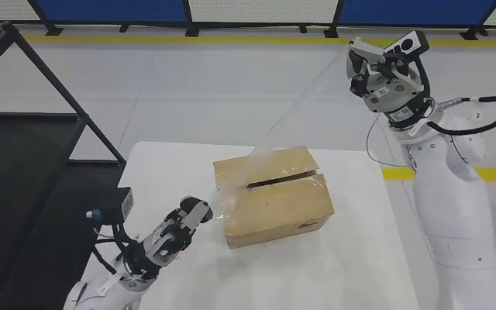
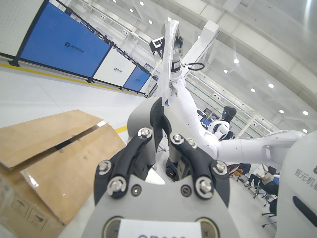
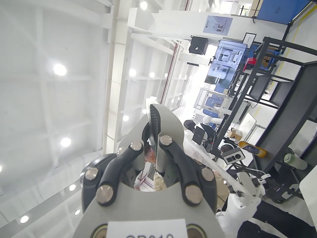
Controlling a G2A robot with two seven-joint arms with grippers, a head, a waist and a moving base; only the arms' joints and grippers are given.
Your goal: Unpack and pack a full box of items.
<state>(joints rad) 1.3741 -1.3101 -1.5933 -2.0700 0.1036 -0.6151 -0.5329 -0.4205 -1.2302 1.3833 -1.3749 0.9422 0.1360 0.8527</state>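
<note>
A brown cardboard box [image 1: 275, 201] [image 2: 49, 144] lies in the middle of the white table [image 1: 349, 263], its top flaps slightly apart along the seam. A long strip of clear tape [image 1: 302, 108] [image 2: 164, 70] [image 3: 210, 164] rises from my left gripper to my right gripper [image 1: 360, 56] [image 3: 151, 115], which is shut on the strip's end high above the table's far right corner. My left gripper [image 1: 198, 211] [image 2: 161, 115] is raised higher than the box top, to the box's left, shut on the tape's other end, where the film is crinkled.
A black metal rack [image 1: 46, 155] stands off the table's left side. Blue and white partition panels [image 1: 108, 9] and a yellow floor line [image 1: 194, 39] run along the back. Bare tabletop lies in front of the box and to its right.
</note>
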